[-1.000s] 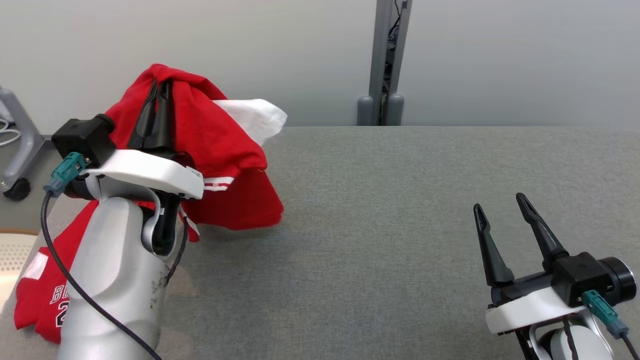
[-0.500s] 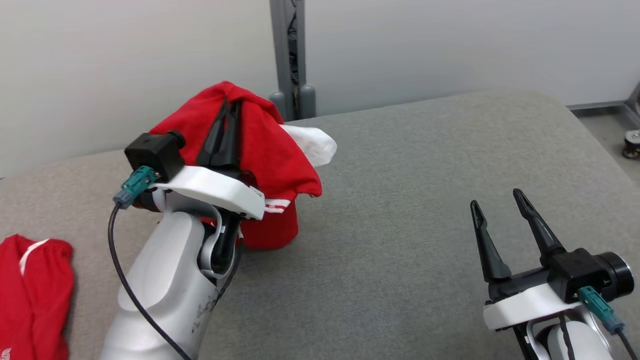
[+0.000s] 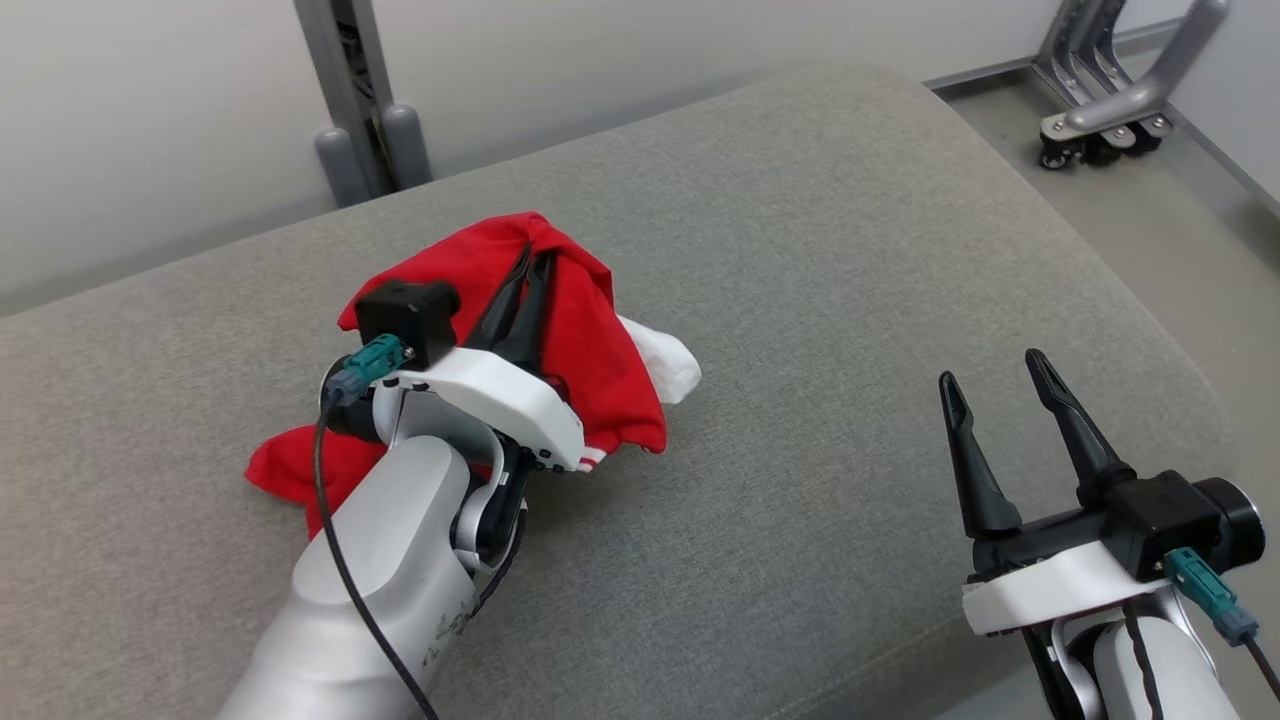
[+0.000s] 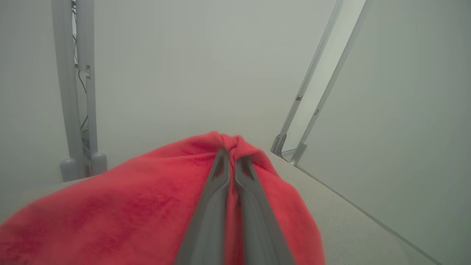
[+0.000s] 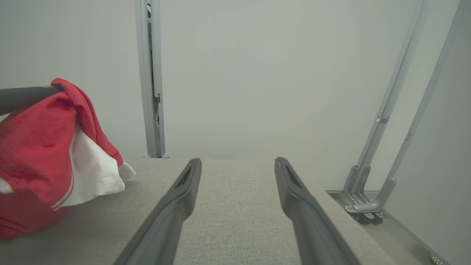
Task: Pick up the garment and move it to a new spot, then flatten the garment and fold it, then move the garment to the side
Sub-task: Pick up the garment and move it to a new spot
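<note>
The garment (image 3: 580, 330) is a red shirt with white parts, bunched and draped over my left gripper (image 3: 535, 257), which is shut on a fold at its top. Its lower part rests on the grey padded table (image 3: 850, 260) near the middle. In the left wrist view the two fingers pinch the red garment (image 4: 128, 206) at their tips, at my left gripper (image 4: 230, 152). My right gripper (image 3: 988, 364) hovers open and holds nothing at the lower right, well apart from the cloth. The right wrist view has the garment (image 5: 44, 147) at its left and my right gripper (image 5: 238, 162) spread over bare table.
The table's rounded right edge (image 3: 1150, 330) drops to the floor. A wheeled metal frame (image 3: 1110, 110) stands on the floor at the top right. A grey post (image 3: 350, 100) rises behind the table against the pale wall.
The head camera has swung to the right, so the scene has shifted left. My left gripper has come down with the garment, whose lower part now lies on the table. My right gripper has moved too.
</note>
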{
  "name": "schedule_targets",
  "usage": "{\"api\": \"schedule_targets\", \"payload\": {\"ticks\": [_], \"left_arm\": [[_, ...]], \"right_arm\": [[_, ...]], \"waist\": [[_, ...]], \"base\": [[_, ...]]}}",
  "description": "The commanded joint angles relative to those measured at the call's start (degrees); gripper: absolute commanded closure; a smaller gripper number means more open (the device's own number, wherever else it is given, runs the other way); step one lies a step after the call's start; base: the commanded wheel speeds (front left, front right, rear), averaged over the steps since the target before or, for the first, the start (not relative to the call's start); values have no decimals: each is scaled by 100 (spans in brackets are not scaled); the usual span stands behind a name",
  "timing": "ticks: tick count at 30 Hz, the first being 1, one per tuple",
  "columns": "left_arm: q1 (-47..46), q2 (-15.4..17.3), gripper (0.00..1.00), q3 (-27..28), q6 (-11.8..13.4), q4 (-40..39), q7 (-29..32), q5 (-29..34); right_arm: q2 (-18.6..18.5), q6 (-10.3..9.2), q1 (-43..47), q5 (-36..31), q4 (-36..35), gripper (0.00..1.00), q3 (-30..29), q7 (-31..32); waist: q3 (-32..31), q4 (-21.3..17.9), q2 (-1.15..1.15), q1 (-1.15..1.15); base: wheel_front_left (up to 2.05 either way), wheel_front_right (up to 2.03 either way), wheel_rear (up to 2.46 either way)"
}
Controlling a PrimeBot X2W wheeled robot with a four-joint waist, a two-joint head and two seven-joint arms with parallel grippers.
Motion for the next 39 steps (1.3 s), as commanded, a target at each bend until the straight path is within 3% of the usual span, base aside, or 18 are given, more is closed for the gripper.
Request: {"api": "schedule_targets", "payload": {"ticks": [1,2,3,9,15,30,39], "left_arm": [[-121,29,100,-100,72,128,-23,-2],[-175,29,56,-213,122,252,-23,62],[-219,30,0,-339,152,360,-23,91],[-353,31,0,-822,103,596,-23,-165],[-318,23,0,-690,217,564,-23,-46],[1183,197,0,929,342,-408,-23,1457],[2409,176,0,1836,299,-1247,-22,1853]], "right_arm": [[-27,-1,-51,39,26,0,23,-10],[-31,-1,-70,57,39,0,32,-10],[-29,-1,-94,73,48,0,45,-10],[-29,-1,-98,97,80,0,-10,-9],[-32,-1,-63,-25,41,0,-133,-9],[-36,-1,385,-8,-131,0,-298,-9],[-36,-1,667,69,-148,0,-286,-9]], "waist": [[196,-219,0,0],[220,-255,0,0],[240,-285,0,0],[264,-232,0,0],[62,190,0,0],[-684,1672,0,0],[-866,2050,0,0]], "base": [[0,0,0],[0,0,0],[0,0,0],[0,0,0],[0,0,0],[0,0,0],[0,0,0]]}}
